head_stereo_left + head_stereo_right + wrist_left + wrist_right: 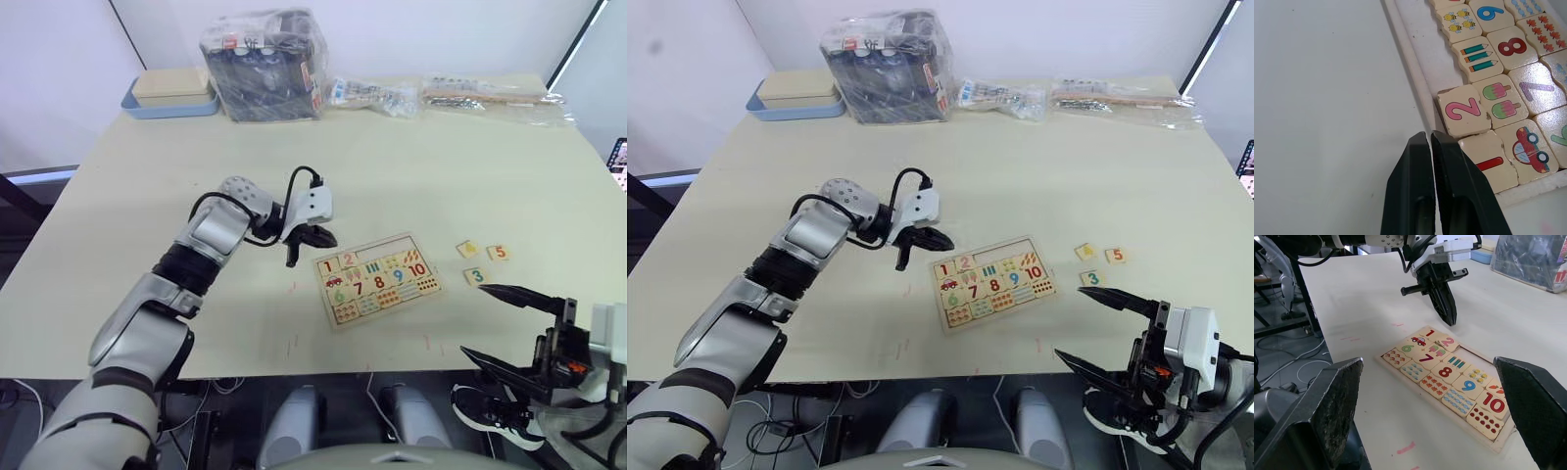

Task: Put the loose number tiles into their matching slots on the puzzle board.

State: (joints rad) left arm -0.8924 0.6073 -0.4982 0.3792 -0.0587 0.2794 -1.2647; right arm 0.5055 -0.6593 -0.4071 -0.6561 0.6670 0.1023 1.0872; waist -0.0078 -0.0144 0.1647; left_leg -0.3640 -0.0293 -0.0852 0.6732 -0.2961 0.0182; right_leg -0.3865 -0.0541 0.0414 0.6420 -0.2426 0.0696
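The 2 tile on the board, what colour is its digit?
Pink, on the 2 tile; clearest in the left wrist view.

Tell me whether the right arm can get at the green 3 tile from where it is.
Probably yes. The green 3 tile lies flat on bare table just beyond the open right gripper, clear of the puzzle board and of the other two loose tiles, with nothing between them.

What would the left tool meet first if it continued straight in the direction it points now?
Probably the table just outside the puzzle board, beside the 1 tile. The left tool is shut and angled down there; depth is uncertain.
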